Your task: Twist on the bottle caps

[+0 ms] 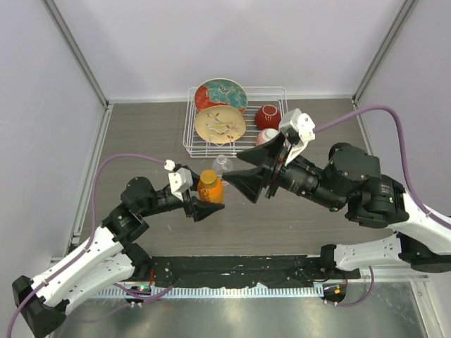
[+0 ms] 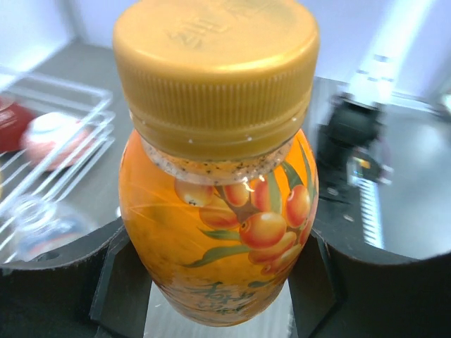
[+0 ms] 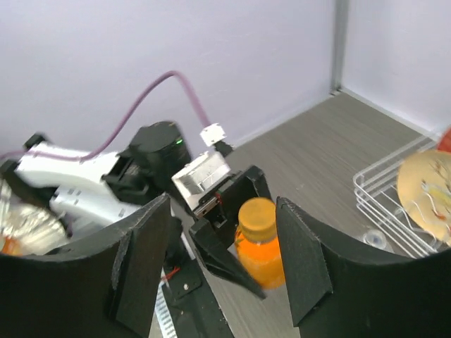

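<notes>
- One table [image 1: 141,141], grey wood-grain, bearing all the rest.
- Two arms, bolted at the near edge: left arm [image 1: 106,239] and right arm [image 1: 359,186], both reaching toward the middle.
- One white wire rack [image 1: 189,134] at the far side, with four things in it.
  - Two plates leaning at its left end, a red-and-teal plate [image 1: 220,94] and a cream plate [image 1: 220,124].
  - Two bowls at its right end, a red bowl [image 1: 268,115] and a pinkish bowl [image 1: 263,136].
- One right gripper [image 1: 244,173], fingers spread wide, gripping nothing, just to the right of the bottles. In the right wrist view, the orange bottle [image 3: 259,257] framed between its fingers, apart from both.
- One left gripper [image 1: 206,205], clamped low on the orange bottle's body, a finger [image 2: 116,282] on each side.
- Two bottles, both upright in front of the rack.
  - The clear bottle [image 1: 223,166] just beside the rack's near edge.
  - The orange bottle just nearer than it, with a berry picture on its label.
- One orange cap [image 2: 215,63], ribbed, seated on the orange bottle's neck. Cannot tell how tightly.
</notes>
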Controlling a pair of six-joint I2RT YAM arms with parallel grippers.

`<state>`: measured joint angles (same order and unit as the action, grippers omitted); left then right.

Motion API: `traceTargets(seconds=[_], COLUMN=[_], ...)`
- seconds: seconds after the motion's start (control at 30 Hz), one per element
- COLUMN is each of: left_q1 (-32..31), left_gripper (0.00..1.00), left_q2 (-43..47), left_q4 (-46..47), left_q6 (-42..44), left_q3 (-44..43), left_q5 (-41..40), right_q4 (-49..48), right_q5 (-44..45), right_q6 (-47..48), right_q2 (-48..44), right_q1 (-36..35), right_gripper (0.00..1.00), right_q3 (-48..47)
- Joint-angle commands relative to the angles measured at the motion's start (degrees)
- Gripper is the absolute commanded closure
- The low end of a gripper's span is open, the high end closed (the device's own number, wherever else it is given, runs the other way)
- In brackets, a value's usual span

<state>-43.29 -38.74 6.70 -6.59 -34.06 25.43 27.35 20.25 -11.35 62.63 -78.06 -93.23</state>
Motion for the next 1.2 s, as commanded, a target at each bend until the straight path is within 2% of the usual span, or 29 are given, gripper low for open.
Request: traceTargets(seconds=[0.0,0.07,0.17,0.6,0.83,0.97,1.0,1.07,1.1,1.17], left_q1=[0.2,-0.3,-0.5,-0.8,-0.8,-0.7,-0.7,-0.8,-0.8,-0.7], left_gripper=[1.00,1.00,1.00,1.00,1.00,1.00,1.00,1.00,1.00,1.00], left_q2=[-1.0,-1.9,-2.9,-4.2,-4.0,-3.9,-4.0,-3.8,-3.8,-3.8], left_q4=[0.7,0.2,-0.7,-0.6,0.1,0.4,0.5,1.0,1.3,2.2], left_q6=[1.8,1.6,0.0,-2.6,-2.8,-3.0,-3.2,-3.3,-3.2,-3.4], left_q3=[-4.7,-6.4,-8.3,-10.3,-10.2,-10.1,-10.1,-10.0,-9.9,-9.8], left_q5=[31.7,40.8,45.9,49.1,49.1,48.8,48.5,47.7,47.4,46.3], right_q4=[-1.0,-0.7,-0.8,0.1,-0.5,-0.7,-0.8,-0.7,-0.7,0.2], right_q5=[-23.1,-29.4,-34.2,-38.6,-40.4,-41.9,-42.1,-41.9,-41.4,-37.8], right_q6=[10.3,14.0,16.1,16.7,15.9,15.0,14.9,14.4,14.3,14.3], right_q2=[-1.5,-3.2,-3.8,5.6,6.6,6.9,6.7,6.5,6.5,6.4], right_q1=[0.2,0.3,0.5,1.2,1.7,2.4,2.6,2.8,2.9,3.0], right_gripper=[0.34,0.34,0.35,0.39,0.41,0.51,0.59,0.64,0.71,0.76], right_q3=[2.5,3.2,3.5,0.5,0.4,1.4,1.5,2.0,2.3,2.6])
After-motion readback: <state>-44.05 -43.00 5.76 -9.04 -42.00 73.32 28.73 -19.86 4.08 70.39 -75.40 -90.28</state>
